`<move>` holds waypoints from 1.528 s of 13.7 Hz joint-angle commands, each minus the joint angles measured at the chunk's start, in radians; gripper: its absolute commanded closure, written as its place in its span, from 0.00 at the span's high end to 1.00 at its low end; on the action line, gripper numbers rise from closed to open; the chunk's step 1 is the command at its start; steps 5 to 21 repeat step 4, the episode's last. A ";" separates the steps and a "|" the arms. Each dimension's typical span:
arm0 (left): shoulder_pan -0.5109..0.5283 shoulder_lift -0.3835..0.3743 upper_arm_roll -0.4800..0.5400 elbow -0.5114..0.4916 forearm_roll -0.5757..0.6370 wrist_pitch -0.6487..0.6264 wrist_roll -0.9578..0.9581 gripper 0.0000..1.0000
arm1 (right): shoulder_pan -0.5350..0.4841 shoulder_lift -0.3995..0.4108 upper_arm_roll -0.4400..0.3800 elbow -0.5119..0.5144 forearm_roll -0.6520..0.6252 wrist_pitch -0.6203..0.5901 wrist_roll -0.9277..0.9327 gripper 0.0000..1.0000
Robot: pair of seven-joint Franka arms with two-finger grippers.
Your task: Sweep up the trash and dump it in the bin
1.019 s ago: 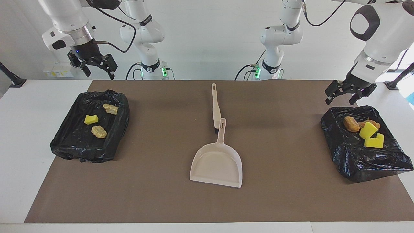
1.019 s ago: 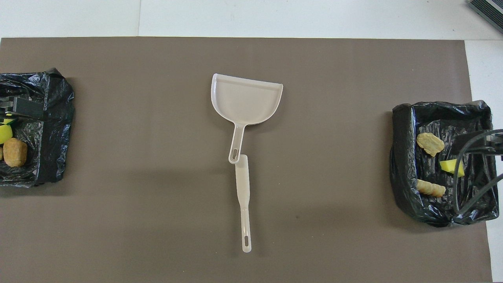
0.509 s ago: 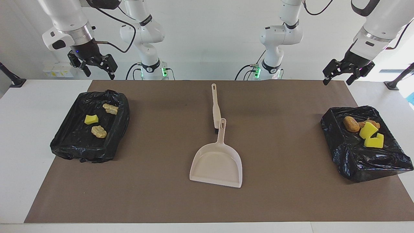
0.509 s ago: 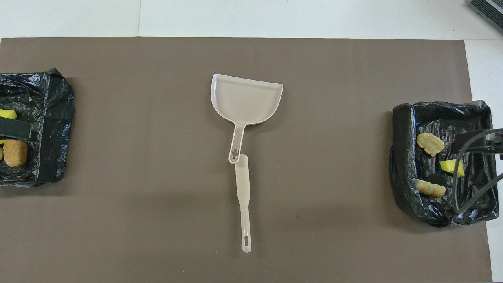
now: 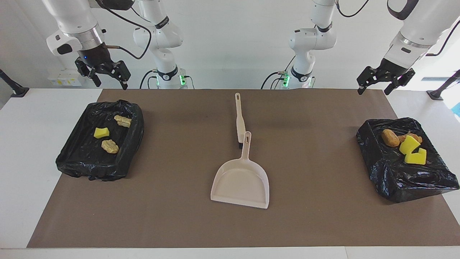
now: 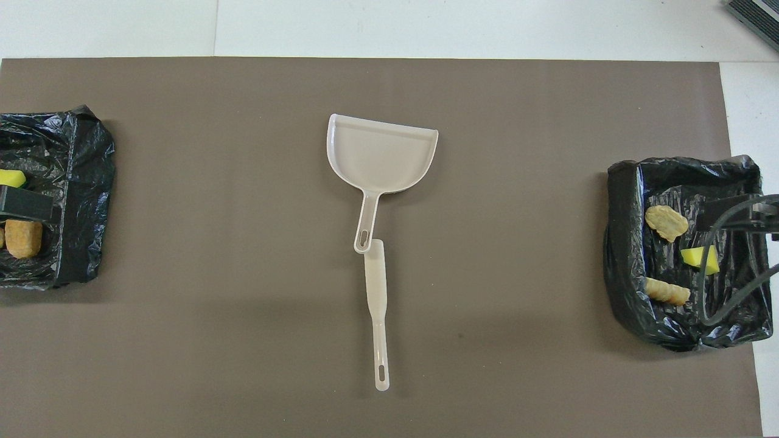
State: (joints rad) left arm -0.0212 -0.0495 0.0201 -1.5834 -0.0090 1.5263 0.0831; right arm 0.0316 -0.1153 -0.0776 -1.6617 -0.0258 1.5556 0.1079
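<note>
A brown mat (image 5: pixel 305 118) covers the white desk (image 5: pixel 21 151) before a white wall (image 5: pixel 230 43), while the left hand (image 5: pixel 373 85) and right hand (image 5: pixel 107 80) hang released, grasping nothing.

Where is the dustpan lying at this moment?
The dustpan lies mid-table on the brown mat, between the two black bins; the brush, nearer to the robots, meets its handle tip.

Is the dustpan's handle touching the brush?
Touching. In the overhead view the dustpan handle's tip lies against the brush head with no gap; the facing view shows them overlapping too.
</note>
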 commanded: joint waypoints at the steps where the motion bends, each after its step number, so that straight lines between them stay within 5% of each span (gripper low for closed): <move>1: -0.011 -0.016 -0.002 -0.018 0.020 0.008 0.014 1.00 | -0.004 -0.003 0.007 -0.006 -0.003 0.017 -0.020 1.00; 21: -0.011 -0.015 -0.005 -0.017 0.021 0.006 0.015 1.00 | -0.012 -0.007 0.004 -0.013 0.004 0.029 -0.100 1.00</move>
